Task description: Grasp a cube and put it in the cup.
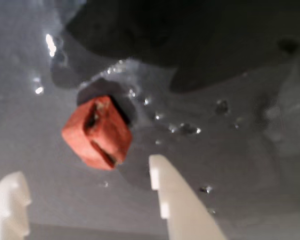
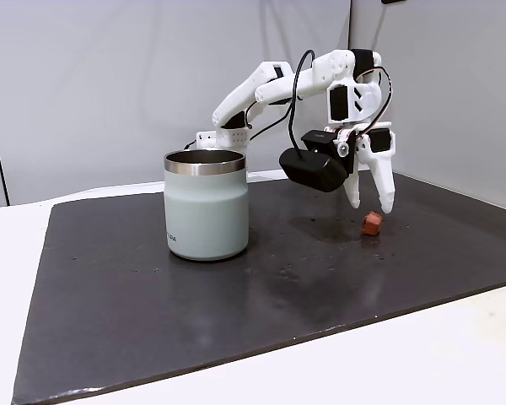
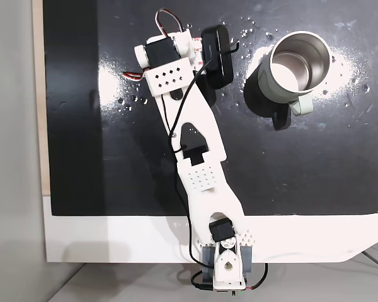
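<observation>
The gripper (image 2: 369, 205) hangs just above the cube (image 2: 372, 224), its 2 white fingers (image 1: 177, 200) spread apart with nothing between them. The cube (image 1: 97, 132) lies on the dark mat (image 2: 236, 295), just off the fingertips and well to the right of the cup (image 2: 207, 205) in the side fixed view.

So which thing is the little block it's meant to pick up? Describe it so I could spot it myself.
Find the dark mat that covers the table. In a fixed view, the pale green cup stands on it, and to the right the white gripper hangs open, fingers pointing down. The cube lies on the mat just below those fingertips: tiny, red-orange, the one warm-coloured thing there.
</observation>
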Available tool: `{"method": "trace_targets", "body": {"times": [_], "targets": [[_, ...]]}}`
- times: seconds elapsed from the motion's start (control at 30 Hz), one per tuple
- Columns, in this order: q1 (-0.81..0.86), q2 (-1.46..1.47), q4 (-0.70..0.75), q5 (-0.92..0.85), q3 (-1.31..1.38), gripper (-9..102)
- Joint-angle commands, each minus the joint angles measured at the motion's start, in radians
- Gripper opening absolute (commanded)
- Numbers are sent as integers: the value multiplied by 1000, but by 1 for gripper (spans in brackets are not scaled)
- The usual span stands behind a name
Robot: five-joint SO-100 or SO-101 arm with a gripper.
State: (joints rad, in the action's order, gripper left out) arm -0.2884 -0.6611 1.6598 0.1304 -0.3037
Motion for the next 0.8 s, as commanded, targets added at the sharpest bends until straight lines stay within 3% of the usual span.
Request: {"method": "trace_targets", "body": {"times": [0.0, 0.43, 0.77], "targets": [[14, 12, 9, -9, 87, 27], [11, 152, 8, -18, 198, 24], [8, 166, 8, -15, 218, 8]]}}
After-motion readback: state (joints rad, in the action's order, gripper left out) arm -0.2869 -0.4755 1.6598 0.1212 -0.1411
